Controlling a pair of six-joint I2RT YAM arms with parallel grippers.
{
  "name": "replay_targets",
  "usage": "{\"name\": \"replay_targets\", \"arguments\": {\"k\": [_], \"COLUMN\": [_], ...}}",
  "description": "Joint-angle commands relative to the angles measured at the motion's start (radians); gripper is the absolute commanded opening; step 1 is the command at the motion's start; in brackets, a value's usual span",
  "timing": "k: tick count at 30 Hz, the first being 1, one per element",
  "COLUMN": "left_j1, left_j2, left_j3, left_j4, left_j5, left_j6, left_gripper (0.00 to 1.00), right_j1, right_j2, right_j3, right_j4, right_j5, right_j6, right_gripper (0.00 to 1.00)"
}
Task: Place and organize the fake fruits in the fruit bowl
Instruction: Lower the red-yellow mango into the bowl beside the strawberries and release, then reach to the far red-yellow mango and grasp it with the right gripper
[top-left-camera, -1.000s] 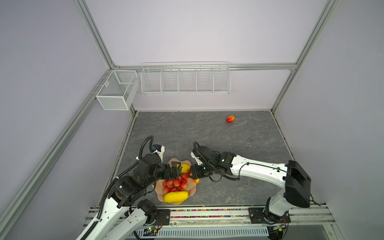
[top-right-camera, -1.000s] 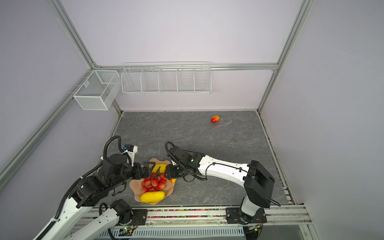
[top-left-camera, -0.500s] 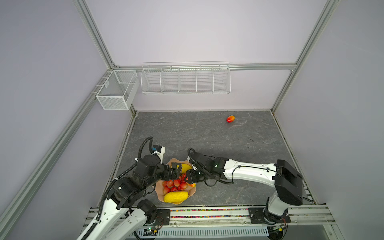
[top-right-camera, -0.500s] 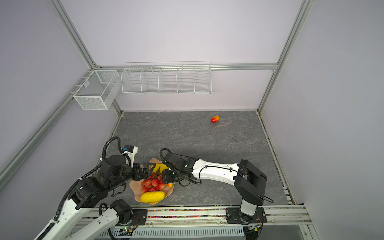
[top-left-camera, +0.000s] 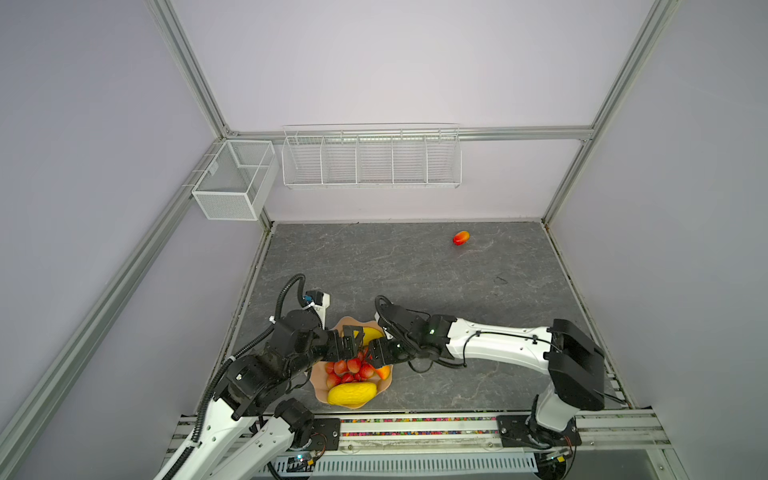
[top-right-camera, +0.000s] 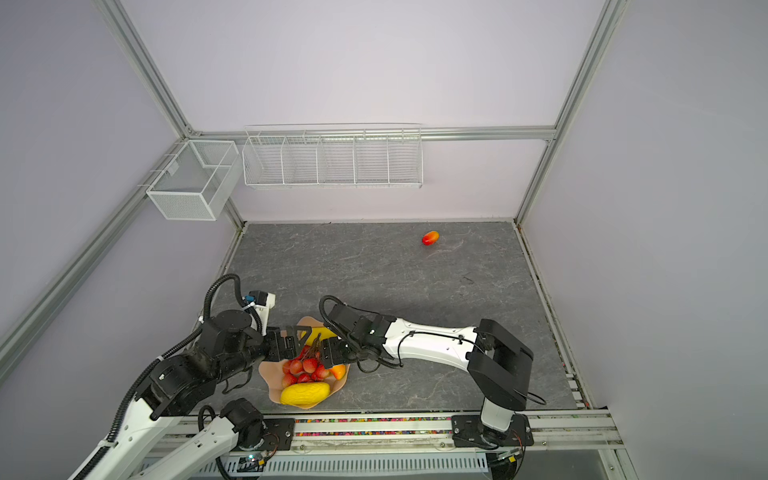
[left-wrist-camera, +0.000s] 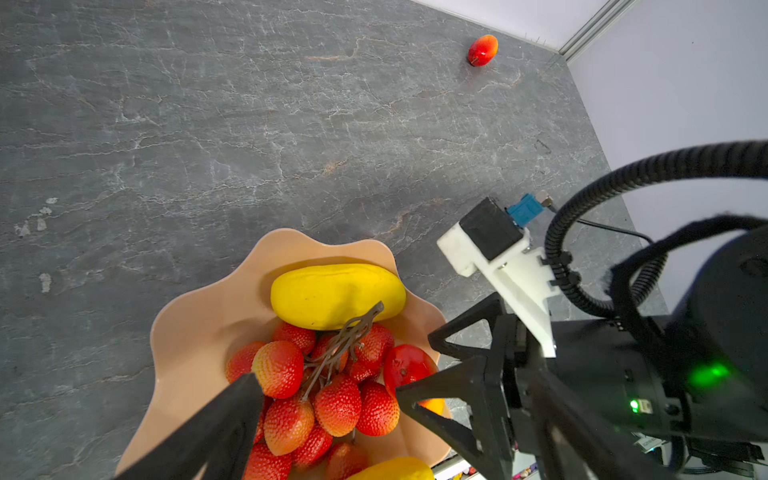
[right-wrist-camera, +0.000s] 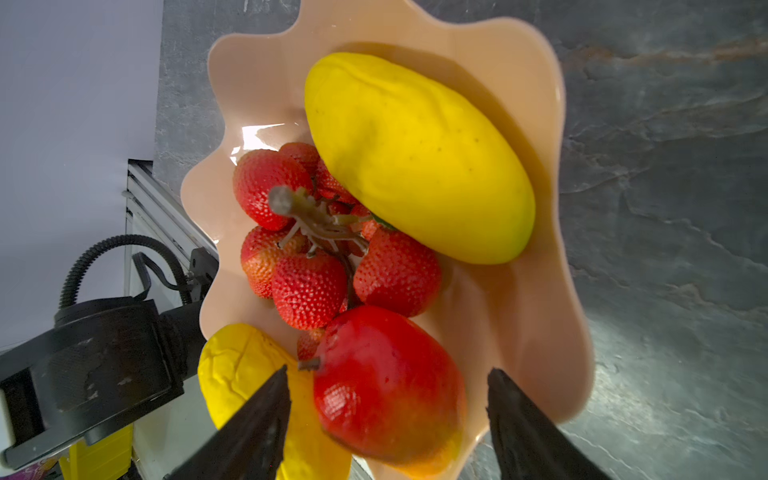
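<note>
The table (top-left-camera: 415, 270) has wide open room behind the bowl (top-left-camera: 321, 388), which sits at its front edge holding two yellow fruits (top-left-camera: 352, 393) and the berries (left-wrist-camera: 332, 399). The left gripper (top-left-camera: 351, 341) hangs spread over them. The right gripper (right-wrist-camera: 388, 370) stands released around a red fruit (right-wrist-camera: 386, 399) at the rim. The stray fruit (top-left-camera: 461, 237) lies near the back edge.

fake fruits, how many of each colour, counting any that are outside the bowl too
yellow fruits: 2, both in the bowl
red-orange fruits: 2, one in the bowl, one out on the table
red berry bunch: 1, in the bowl
total: 5
</note>
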Motion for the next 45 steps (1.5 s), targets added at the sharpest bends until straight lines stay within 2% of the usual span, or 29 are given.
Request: {"name": "replay_targets", "arguments": {"k": [1,5,10,15,19,21,26,29,32,37,45], "left_j1": [0.005,0.005,0.005,0.007,0.011,0.019,0.064,0.085,0.088,0.100,0.108], "left_j2": [0.004,0.031,0.113,0.332,0.467,0.519,0.611,0.646,0.651,0.649,0.685], "left_j3": [-0.013,-0.017,-0.024,0.033,0.104,0.129,0.149,0.149,0.124,0.067,0.064], "left_j4": [0.012,0.087,0.239,0.368,0.446,0.475,0.519,0.523,0.525,0.564,0.592], "left_j5": [0.013,0.041,0.057,0.058,0.057,0.057,0.101,0.112,0.088,0.101,0.124], "left_j6": [0.000,0.015,0.057,0.136,0.206,0.234,0.244,0.225,0.184,0.155,0.155], "left_gripper": [0.99,0.99,0.99,0.99,0.99,0.99,0.99,0.99,0.99,0.99,0.99], "right_j1": [-0.003,-0.088,-0.326,-0.624,-0.768,-0.805,-0.841,-0.856,-0.877,-0.911,-0.950], "right_j2": [-0.070,-0.132,-0.178,-0.037,0.121,0.213,0.426,0.511,0.545,0.598,0.752], "right_j3": [0.004,0.023,0.026,0.160,0.290,0.361,0.495,0.552,0.546,0.596,0.819], "right_j4": [-0.074,-0.158,-0.175,-0.155,-0.080,-0.024,0.098,0.142,0.211,0.199,0.099], "right_j5": [0.074,0.119,0.092,0.045,0.083,0.126,0.248,0.298,0.323,0.347,0.247], "right_j6": [-0.036,-0.106,-0.212,-0.317,-0.350,-0.387,-0.530,-0.566,-0.538,-0.450,-0.384], "right_gripper": [0.81,0.86,0.92,0.95,0.99,0.94,0.92,0.92,0.92,0.91,0.91]}}
